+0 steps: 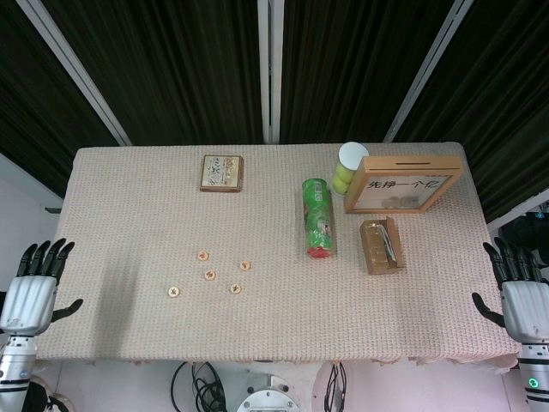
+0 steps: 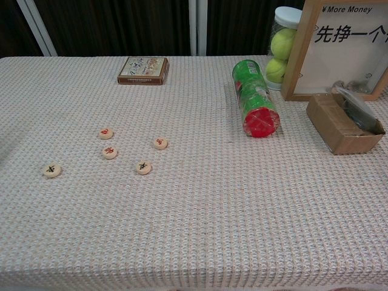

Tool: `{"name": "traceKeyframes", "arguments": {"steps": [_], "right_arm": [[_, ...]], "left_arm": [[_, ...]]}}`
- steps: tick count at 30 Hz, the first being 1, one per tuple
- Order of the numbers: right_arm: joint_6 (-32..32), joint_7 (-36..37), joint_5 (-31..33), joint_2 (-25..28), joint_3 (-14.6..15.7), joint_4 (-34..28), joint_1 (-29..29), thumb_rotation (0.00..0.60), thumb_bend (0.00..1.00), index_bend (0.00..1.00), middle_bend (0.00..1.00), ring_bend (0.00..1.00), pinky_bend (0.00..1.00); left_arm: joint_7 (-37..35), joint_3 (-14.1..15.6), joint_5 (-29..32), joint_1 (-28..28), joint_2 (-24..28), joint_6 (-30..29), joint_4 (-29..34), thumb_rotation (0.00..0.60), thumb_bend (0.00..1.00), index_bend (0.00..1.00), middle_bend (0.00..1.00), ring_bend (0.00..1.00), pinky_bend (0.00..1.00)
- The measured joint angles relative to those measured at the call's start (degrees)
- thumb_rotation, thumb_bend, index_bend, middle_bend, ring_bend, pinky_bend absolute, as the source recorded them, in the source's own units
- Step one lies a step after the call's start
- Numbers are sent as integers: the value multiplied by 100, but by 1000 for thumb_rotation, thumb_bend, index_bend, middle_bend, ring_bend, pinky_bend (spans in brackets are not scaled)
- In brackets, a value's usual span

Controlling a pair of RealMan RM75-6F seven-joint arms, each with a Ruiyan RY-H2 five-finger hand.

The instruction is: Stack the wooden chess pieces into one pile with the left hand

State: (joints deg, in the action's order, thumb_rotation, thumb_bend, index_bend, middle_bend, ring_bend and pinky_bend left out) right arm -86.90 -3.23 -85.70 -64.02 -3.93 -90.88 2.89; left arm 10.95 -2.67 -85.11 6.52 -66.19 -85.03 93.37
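Hands, left hand (image 1: 33,287) and right hand (image 1: 518,292), hang off the table's (image 1: 111,189) side edges in the head view, fingers spread and empty, while the chest view shows chess pieces (image 2: 110,152) scattered apart on open cloth.

Each hand, left hand (image 1: 33,287) and right hand (image 1: 518,296), has black fingers, a silver-grey back and a metallic wrist.

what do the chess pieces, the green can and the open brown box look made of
Chess pieces: pale unvarnished wood by the look, matte tan discs with red or black marks. Green can: glossy printed wrap with a red plastic-looking lid; body material unclear. Brown box: plain cardboard, dull with raw flap edges.
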Motion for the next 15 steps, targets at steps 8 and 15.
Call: {"name": "traceKeyframes", "arguments": {"steps": [8,15], "right_arm": [[-10,-33,-27,-3,5,-8,-3,600,225,0,0,0,0],[46,-118,-21,-43,0,-22,31,600,225,0,0,0,0]], "left_arm": [[45,11,-83,4,35,-29,69,600,102,79,40,0,3],[-9,28,-68,-10,84,-12,107,600,102,79,40,0,4]]}}
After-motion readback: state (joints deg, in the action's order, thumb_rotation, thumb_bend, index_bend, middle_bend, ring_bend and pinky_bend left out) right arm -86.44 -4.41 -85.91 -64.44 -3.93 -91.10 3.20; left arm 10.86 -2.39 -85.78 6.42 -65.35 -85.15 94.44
